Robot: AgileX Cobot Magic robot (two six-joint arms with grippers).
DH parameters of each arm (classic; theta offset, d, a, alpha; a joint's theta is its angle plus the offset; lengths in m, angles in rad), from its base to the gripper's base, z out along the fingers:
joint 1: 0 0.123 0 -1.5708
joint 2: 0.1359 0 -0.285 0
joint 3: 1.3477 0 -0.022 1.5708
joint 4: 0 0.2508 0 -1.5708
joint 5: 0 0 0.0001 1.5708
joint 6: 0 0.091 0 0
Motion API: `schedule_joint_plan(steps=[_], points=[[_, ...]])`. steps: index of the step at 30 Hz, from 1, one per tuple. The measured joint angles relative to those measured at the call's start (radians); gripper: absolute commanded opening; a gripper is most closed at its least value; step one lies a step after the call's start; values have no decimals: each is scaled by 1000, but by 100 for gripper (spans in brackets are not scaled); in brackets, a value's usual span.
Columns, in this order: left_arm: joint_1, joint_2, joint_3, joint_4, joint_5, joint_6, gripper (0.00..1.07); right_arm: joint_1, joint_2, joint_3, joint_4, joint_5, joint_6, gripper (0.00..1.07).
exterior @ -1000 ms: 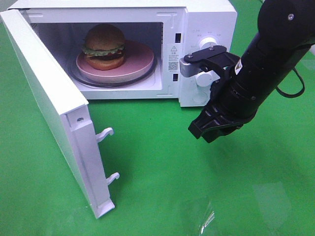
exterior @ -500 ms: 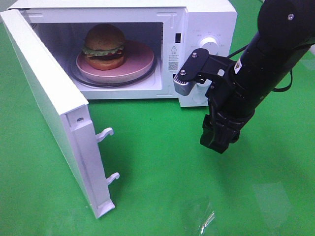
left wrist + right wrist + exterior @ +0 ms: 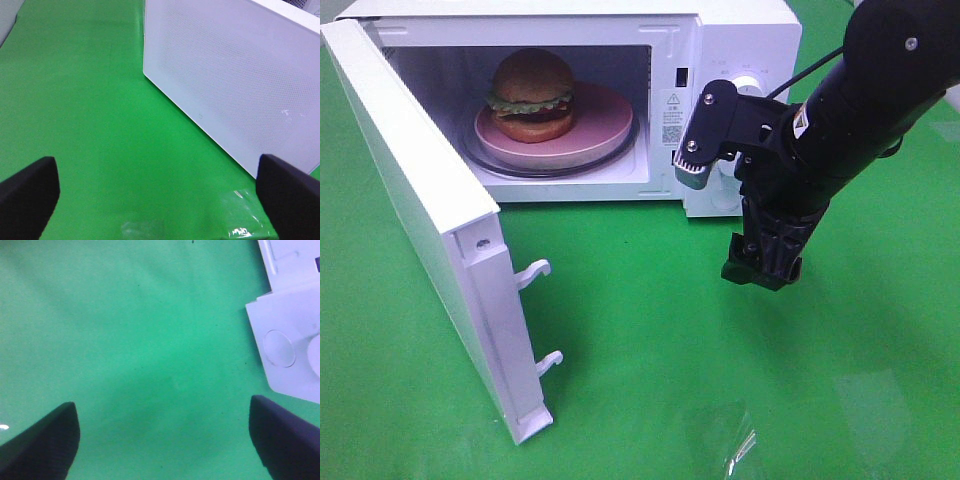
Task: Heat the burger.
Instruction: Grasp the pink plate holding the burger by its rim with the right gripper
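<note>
The burger [image 3: 531, 95], with a brown bun and green lettuce frill, sits on a pink plate [image 3: 597, 125] inside the white microwave [image 3: 740, 40], whose door [image 3: 415, 210] hangs wide open to the left. My right gripper [image 3: 762, 268] points down at the green table just in front of the microwave's control panel. In the right wrist view the right gripper [image 3: 165, 440] is open and empty over bare green cloth. The left gripper [image 3: 160, 195] is also open and empty, facing the door's outer face [image 3: 235, 75]. The left arm is outside the exterior view.
The control panel carries two knobs [image 3: 746, 84], partly hidden behind my right arm; its lower corner [image 3: 295, 350] shows in the right wrist view. Two door latch hooks [image 3: 534, 272] stick out from the door's edge. A green cloth [image 3: 650, 350] covers the table.
My right gripper has swung from a slant to pointing more steeply down and its fingers have spread apart. The burger, plate and door have not moved.
</note>
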Motion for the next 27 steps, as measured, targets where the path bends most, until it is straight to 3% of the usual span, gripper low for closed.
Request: schedule_joint_plan(steps=[19,27], points=[[0,0,0,0,0,0,100,0,0,0,-117,-259,-373,88],[0,0,0,0,0,0,100,20,10,-10,-117,-284,-392,88]])
